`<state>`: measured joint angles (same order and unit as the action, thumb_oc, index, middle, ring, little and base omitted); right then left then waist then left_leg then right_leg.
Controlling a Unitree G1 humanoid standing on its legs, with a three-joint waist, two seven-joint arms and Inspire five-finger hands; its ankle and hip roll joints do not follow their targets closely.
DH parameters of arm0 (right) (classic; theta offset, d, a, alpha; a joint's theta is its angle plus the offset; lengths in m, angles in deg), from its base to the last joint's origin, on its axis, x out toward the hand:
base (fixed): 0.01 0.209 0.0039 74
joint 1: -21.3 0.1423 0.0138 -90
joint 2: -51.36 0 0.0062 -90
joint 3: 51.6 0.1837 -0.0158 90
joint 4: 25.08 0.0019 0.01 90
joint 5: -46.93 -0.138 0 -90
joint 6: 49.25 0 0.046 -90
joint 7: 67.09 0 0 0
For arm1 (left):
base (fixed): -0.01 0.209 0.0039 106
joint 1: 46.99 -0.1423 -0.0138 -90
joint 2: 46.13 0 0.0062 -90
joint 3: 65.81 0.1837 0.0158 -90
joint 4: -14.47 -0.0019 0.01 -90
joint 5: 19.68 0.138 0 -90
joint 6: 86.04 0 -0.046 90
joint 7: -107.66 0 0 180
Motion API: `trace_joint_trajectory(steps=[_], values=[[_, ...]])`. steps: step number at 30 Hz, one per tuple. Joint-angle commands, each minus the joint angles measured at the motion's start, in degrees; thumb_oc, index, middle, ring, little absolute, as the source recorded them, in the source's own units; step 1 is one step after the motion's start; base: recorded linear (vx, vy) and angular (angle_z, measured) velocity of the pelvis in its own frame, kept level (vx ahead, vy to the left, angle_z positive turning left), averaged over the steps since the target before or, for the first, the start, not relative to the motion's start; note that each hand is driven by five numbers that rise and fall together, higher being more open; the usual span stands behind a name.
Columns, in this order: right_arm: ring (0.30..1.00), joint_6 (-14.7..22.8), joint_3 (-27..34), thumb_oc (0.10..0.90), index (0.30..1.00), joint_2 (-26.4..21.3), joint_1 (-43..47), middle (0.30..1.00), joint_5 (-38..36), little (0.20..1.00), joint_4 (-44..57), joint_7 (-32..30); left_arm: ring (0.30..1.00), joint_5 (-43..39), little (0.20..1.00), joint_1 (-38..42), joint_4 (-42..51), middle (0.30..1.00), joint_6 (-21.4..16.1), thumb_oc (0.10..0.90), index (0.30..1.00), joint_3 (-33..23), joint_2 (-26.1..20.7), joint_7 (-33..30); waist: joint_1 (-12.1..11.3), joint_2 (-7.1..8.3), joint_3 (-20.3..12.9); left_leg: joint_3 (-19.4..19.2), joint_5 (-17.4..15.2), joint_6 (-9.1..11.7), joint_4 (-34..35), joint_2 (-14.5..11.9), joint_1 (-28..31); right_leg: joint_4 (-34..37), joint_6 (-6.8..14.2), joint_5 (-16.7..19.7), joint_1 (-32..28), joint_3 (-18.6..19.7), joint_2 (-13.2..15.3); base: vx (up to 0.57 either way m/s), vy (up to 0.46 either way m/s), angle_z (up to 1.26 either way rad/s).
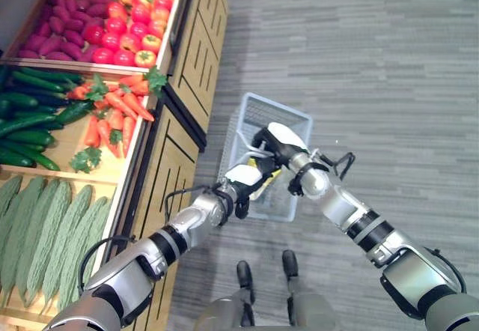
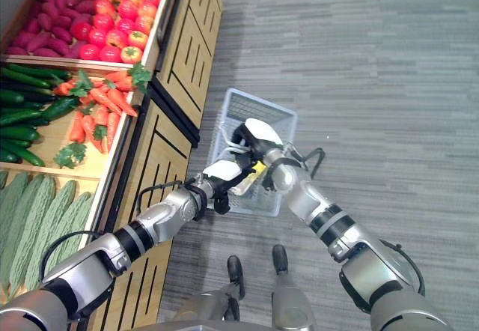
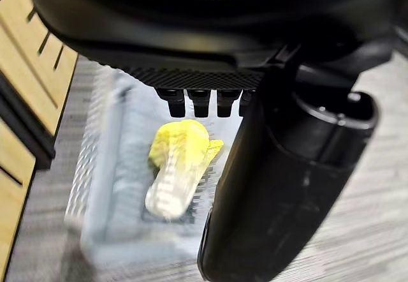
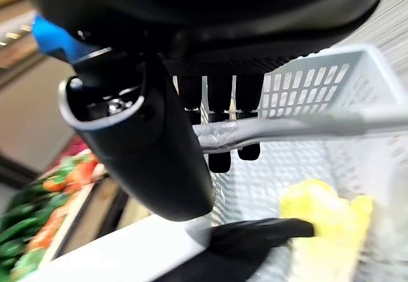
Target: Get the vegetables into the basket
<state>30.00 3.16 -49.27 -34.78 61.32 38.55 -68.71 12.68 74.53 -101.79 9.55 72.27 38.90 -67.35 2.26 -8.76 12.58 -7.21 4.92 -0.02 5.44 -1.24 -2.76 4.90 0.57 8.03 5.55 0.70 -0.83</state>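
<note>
Holding basket: right robot hand (image 1: 275, 142) curled round the grey basket (image 1: 278, 117) handle (image 4: 287, 129).
Left robot hand (image 1: 241, 183): fingers straight, empty, above the basket's 6 o'clock rim.
Inside basket: yellow cabbage (image 3: 178, 167).

From the head we look steeply down with both eyes. Our wrist cameras sit close above the basket (image 1: 263, 159), which all views share.

Right arm extended forward, right hand (image 1: 275, 142) with fingers curled round a handle, left arm reaching alongside, left hand (image 1: 241, 183) fingers relaxed
</note>
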Motion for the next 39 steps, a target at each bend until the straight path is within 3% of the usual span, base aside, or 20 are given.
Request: trace_joint_trajectory(steps=[1,2,3,4,6,7,9,12,16,19,21,23,24,29,33,35,39], values=[[0.300,3.92,1.77,0.400,0.300,4.01,0.86,0.300,4.75,0.300,0.70,-2.28,1.000,-2.70,1.000,3.76,-2.80,1.000,-1.73,0.900,1.000,-1.76,2.10,-1.44,-0.40,3.68,-7.84,-0.94,-8.70,-1.15,-0.44,2.30,4.44,0.10,4.57,-7.44,-4.02,2.46,2.87,0.00,0.004,0.18],[0.300,3.88,2.14,0.400,0.300,4.24,-0.64,0.300,4.89,0.300,-3.99,-2.66,1.000,-3.30,1.000,1.71,-3.95,1.000,-1.80,0.900,1.000,-0.86,5.10,-0.66,-0.29,4.35,-8.47,-0.67,-8.92,-1.17,-0.44,2.25,5.44,0.10,4.48,-7.79,-5.12,2.07,2.73,-0.01,0.007,0.12],[0.300,3.96,2.10,0.400,0.300,4.33,-0.75,0.300,4.91,0.300,-4.08,-2.70,1.000,-3.23,1.000,1.54,-3.96,1.000,-1.86,0.900,1.000,-0.83,5.08,-0.69,-0.21,4.40,-8.45,-0.62,-8.96,-1.16,-0.44,2.26,5.62,0.10,4.47,-7.86,-5.33,2.01,2.74,-0.02,0.009,0.11],[0.300,3.84,6.01,0.400,0.300,0.54,-3.85,0.300,5.11,0.300,-5.47,-3.06,1.000,-5.78,1.000,-3.05,-3.54,1.000,-2.96,0.900,1.000,-5.24,0.19,-1.93,-0.92,4.97,-9.18,-0.18,-9.29,-1.31,-0.44,2.27,6.42,0.10,4.38,-8.21,-6.29,1.61,2.66,0.00,0.005,0.10],[0.300,3.48,6.86,0.400,0.300,-0.17,-4.98,0.300,5.46,0.300,-5.74,-2.42,1.000,-6.48,1.000,-4.83,-2.47,1.000,-3.03,0.900,1.000,-5.94,-1.71,-1.03,-1.04,5.23,-9.50,0.03,-9.43,-1.40,-0.44,2.28,6.89,0.10,4.33,-8.37,-6.86,1.28,2.70,-0.01,0.018,0.10],[0.300,2.83,9.69,0.400,0.300,-2.30,-7.89,0.300,5.99,0.300,-8.09,-2.24,1.000,-9.14,1.000,-8.99,0.04,1.000,-2.95,0.900,1.000,-9.59,-6.09,-0.65,-1.73,5.63,-9.98,0.29,-9.53,-1.59,-0.44,2.27,7.41,0.10,4.43,-8.35,-7.43,0.99,2.69,-0.03,0.037,0.09],[0.300,2.63,10.92,0.400,0.300,-3.15,-9.16,0.300,6.38,0.300,-9.11,-2.12,1.000,-10.31,1.000,-11.00,1.49,1.000,-3.00,0.900,1.000,-11.21,-8.01,-0.26,-1.99,5.85,-10.18,0.38,-9.57,-1.63,-0.44,2.30,7.50,0.10,4.44,-8.42,-7.51,0.91,2.63,-0.03,0.032,0.03],[0.300,2.01,16.62,0.400,0.300,-6.21,-14.85,0.300,6.93,0.300,-11.55,-1.25,1.000,-14.60,1.000,-19.02,4.23,1.000,-2.78,0.900,1.000,-19.39,-12.90,-0.11,-2.79,6.77,-10.80,0.81,-9.63,-1.73,-0.44,2.28,8.06,0.10,4.41,-8.49,-8.24,0.20,2.62,-0.01,0.038,0.06],[0.300,2.01,19.92,0.400,0.300,-6.86,-18.83,0.300,6.25,0.300,-13.82,-1.26,1.000,-17.22,1.000,-23.49,0.49,1.000,-2.23,0.900,1.000,-24.38,-11.91,-0.99,-2.71,7.50,-11.24,1.26,-9.71,-1.77,-0.44,2.23,8.29,0.10,4.35,-8.59,-8.69,-0.28,2.72,0.01,0.022,0.09],[0.300,2.61,23.71,0.400,0.300,-5.78,-23.76,0.300,5.01,0.300,-17.93,-2.81,1.000,-16.58,1.000,-26.57,-8.40,1.000,-1.56,0.900,1.000,-30.06,-8.09,-5.19,-2.46,8.25,-11.31,1.40,-9.83,-1.90,-0.44,2.29,8.57,0.10,4.36,-8.81,-9.03,-0.38,2.78,0.02,0.025,0.01],[0.300,2.82,24.18,0.400,0.300,-5.39,-24.70,0.300,4.99,0.300,-18.54,-3.09,1.000,-16.05,1.000,-26.92,-9.77,1.000,-1.64,0.900,1.000,-30.92,-7.45,-6.16,-2.44,8.38,-11.33,1.41,-9.87,-1.93,-0.44,2.31,8.60,0.10,4.36,-8.81,-9.05,-0.32,2.79,0.00,0.000,0.00],[0.300,3.31,24.42,0.400,0.300,-4.43,-26.21,0.300,5.40,0.300,-21.48,-4.47,1.000,-16.18,1.000,-26.95,-16.90,1.000,-1.26,0.900,1.000,-33.07,-4.81,-10.06,-2.35,8.69,-11.30,1.29,-9.86,-1.88,-0.44,2.28,8.56,0.10,4.31,-8.83,-8.98,-0.25,2.80,0.00,0.000,0.00],[0.300,3.53,24.51,0.400,0.300,-2.92,-27.24,0.300,4.26,0.300,-24.69,-5.67,1.000,-16.81,1.000,-26.74,-25.59,1.000,-0.64,0.900,1.000,-34.39,-2.16,-12.64,-2.22,8.98,-11.27,1.11,-9.86,-1.82,-0.44,2.23,8.58,0.10,4.34,-8.87,-8.89,-0.11,2.76,0.00,0.000,0.00],[0.300,4.12,24.11,0.400,0.300,-0.45,-28.68,0.300,2.45,0.300,-30.73,-7.42,1.000,-16.98,1.000,-26.77,-36.05,1.000,-0.07,0.900,1.000,-35.41,0.72,-15.18,-1.93,9.05,-11.28,0.46,-10.15,-1.76,-0.44,2.17,9.00,0.10,4.30,-9.04,-9.02,0.39,2.68,0.01,0.001,-0.01],[0.300,4.88,24.58,0.400,0.300,2.04,-30.33,0.300,0.40,0.300,-35.02,-8.99,1.000,-22.74,1.000,-28.06,-43.14,1.000,0.14,0.900,1.000,-40.14,2.94,-18.43,-1.73,9.06,-11.40,0.13,-10.38,-1.62,-0.44,2.16,9.65,0.10,4.17,-9.30,-9.56,0.57,2.63,0.03,0.000,-0.08],[0.300,5.07,25.01,0.400,0.300,3.60,-31.30,0.300,-1.14,0.300,-37.75,-9.43,1.000,-32.48,1.000,-29.58,-46.85,1.000,0.34,0.900,1.000,-46.41,4.43,-20.17,-1.92,9.12,-11.31,0.28,-10.54,-1.61,-0.44,2.16,10.08,0.10,4.18,-9.57,-10.05,0.40,2.63,0.02,-0.006,-0.06],[0.300,5.40,24.81,0.400,0.300,4.46,-31.20,0.300,-2.65,0.300,-39.91,-9.53,1.000,-29.74,1.000,-29.82,-48.44,1.000,0.27,0.900,1.000,-44.82,4.65,-19.16,-1.79,9.05,-11.31,0.28,-10.58,-1.61,-0.44,2.15,10.04,0.10,4.13,-9.59,-10.07,0.30,2.65,0.00,0.000,0.00]])
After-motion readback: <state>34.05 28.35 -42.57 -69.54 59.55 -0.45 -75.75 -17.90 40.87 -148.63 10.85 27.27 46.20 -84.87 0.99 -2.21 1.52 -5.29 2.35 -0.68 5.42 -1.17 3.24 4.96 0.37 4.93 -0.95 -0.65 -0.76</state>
